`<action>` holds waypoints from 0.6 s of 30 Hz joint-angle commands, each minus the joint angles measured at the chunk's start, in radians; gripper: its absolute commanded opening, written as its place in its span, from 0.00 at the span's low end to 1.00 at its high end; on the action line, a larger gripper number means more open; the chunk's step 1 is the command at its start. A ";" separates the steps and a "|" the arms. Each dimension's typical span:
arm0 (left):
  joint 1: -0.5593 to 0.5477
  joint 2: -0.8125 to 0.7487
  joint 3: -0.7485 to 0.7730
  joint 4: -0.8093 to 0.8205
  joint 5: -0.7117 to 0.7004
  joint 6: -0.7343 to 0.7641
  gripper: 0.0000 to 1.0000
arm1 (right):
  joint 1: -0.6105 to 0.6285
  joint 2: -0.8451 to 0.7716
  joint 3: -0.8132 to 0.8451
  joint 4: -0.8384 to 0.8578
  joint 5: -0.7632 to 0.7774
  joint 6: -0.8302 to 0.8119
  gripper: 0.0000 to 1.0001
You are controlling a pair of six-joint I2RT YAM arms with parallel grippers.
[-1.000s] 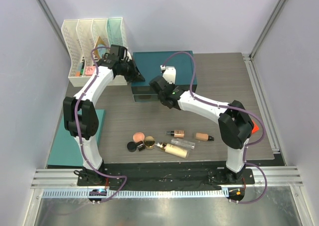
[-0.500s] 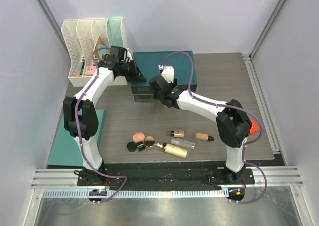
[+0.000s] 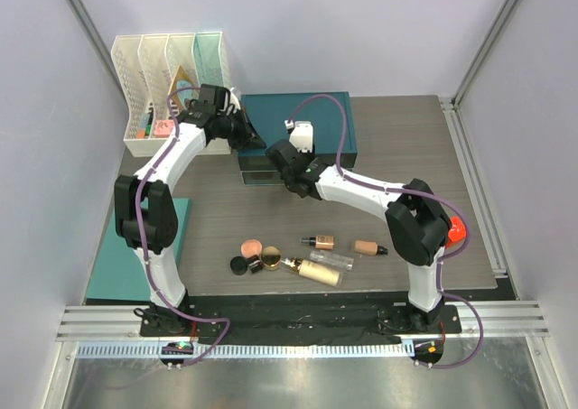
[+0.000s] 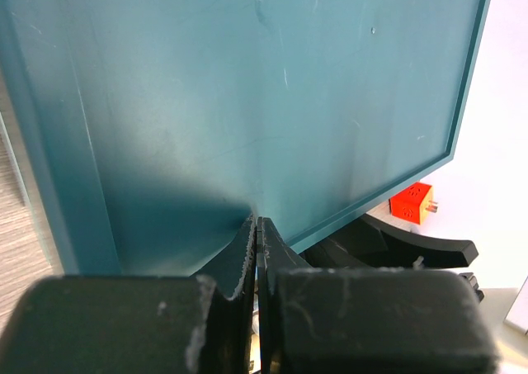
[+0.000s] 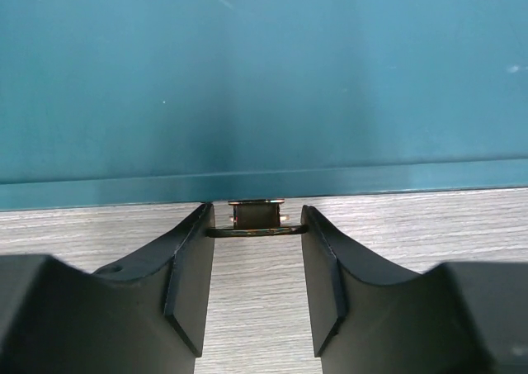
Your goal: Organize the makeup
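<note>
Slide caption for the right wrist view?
Right hand straddles the small ring pull on the teal box front, low over the wood-grain table.

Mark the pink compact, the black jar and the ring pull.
pink compact [image 3: 252, 246], top view, middle of its lid.
black jar [image 3: 238, 264], top view, middle of its lid.
ring pull [image 5: 256, 215], right wrist view, its centre bracket.

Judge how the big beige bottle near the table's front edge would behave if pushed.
The beige bottle lies on its side and looks cylindrical, so a sideways push would probably roll it. Its smooth body may slip when pinched. The clear bottle beside it might block or move with it.
</note>
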 commanded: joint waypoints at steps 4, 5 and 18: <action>-0.006 0.032 -0.056 -0.143 -0.061 0.050 0.00 | -0.019 -0.040 0.007 0.094 0.158 0.025 0.01; -0.006 0.034 -0.056 -0.144 -0.061 0.050 0.00 | -0.021 -0.046 0.001 0.094 0.155 0.028 0.01; -0.006 0.046 -0.059 -0.146 -0.066 0.046 0.00 | 0.018 -0.190 -0.186 0.059 0.032 0.028 0.01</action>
